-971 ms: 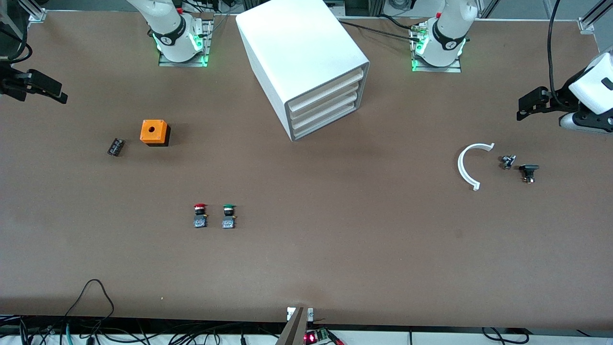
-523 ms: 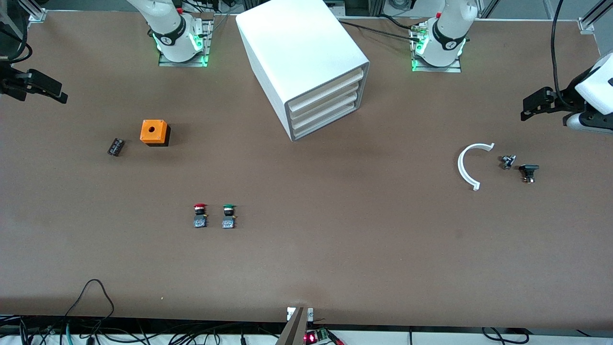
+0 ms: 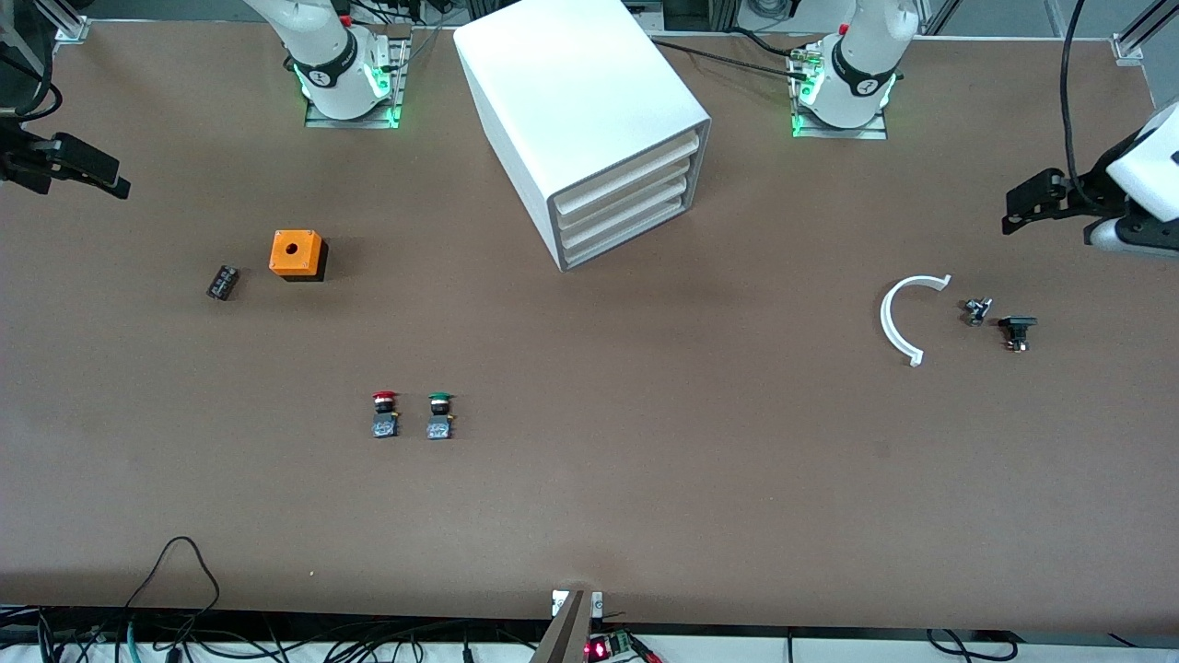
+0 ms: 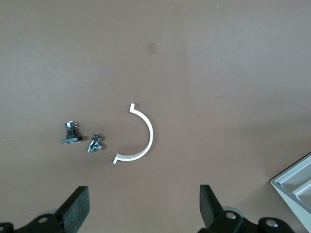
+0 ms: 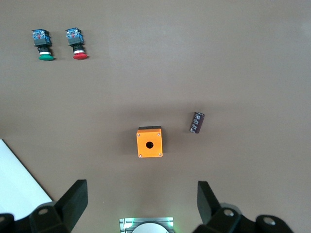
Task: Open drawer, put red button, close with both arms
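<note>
The white cabinet stands between the two arm bases. Its lowermost drawer is pushed in flush, like the three fronts above it. The red button stands on the table beside a green-capped one, toward the right arm's end. My right gripper hangs open and empty high over the right arm's end of the table. My left gripper hangs open and empty high over the left arm's end. A cabinet corner shows in the left wrist view.
An orange box with a hole and a small black part lie toward the right arm's end. A white curved strip and two small bolts lie toward the left arm's end. Cables trail along the table's front edge.
The left arm has drawn slightly outward toward its end of the table. The right arm, the drawer and the buttons have not moved.
</note>
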{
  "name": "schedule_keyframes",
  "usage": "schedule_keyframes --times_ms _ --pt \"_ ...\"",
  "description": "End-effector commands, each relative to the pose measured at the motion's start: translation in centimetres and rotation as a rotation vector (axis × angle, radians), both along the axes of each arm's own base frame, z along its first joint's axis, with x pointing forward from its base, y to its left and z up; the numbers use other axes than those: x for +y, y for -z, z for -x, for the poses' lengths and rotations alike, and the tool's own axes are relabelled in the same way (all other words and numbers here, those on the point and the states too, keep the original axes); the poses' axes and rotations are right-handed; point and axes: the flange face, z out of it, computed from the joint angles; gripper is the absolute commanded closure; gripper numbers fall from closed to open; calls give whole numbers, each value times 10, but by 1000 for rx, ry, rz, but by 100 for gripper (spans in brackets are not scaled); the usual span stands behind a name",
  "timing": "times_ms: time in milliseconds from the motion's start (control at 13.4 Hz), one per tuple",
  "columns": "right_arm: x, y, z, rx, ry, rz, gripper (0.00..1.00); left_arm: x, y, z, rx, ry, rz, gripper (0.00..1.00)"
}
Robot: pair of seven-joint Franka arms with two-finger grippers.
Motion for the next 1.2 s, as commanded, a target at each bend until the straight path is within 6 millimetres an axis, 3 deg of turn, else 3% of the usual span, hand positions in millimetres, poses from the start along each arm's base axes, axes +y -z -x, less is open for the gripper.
schedule_keyframes --times_ms 0,75,299,523,896,1120 --pt "-1 -5 1 3 -7 -1 0 -6 29 -16 69 15 -1 0" --pt "-1 -5 1 5 -5 -1 0 -8 52 -24 109 18 -2 0" --pt "-1 -6 1 2 -5 -1 0 -16 84 -33 172 31 74 0" --pt "-1 -6 1 2 -4 -1 0 -42 171 -35 327 -37 362 0" --pt "-1 -6 1 -1 -4 -1 0 -131 286 -9 527 -146 772 0" --pt "-1 -6 0 -7 -4 0 0 -191 339 29 547 -141 914 0"
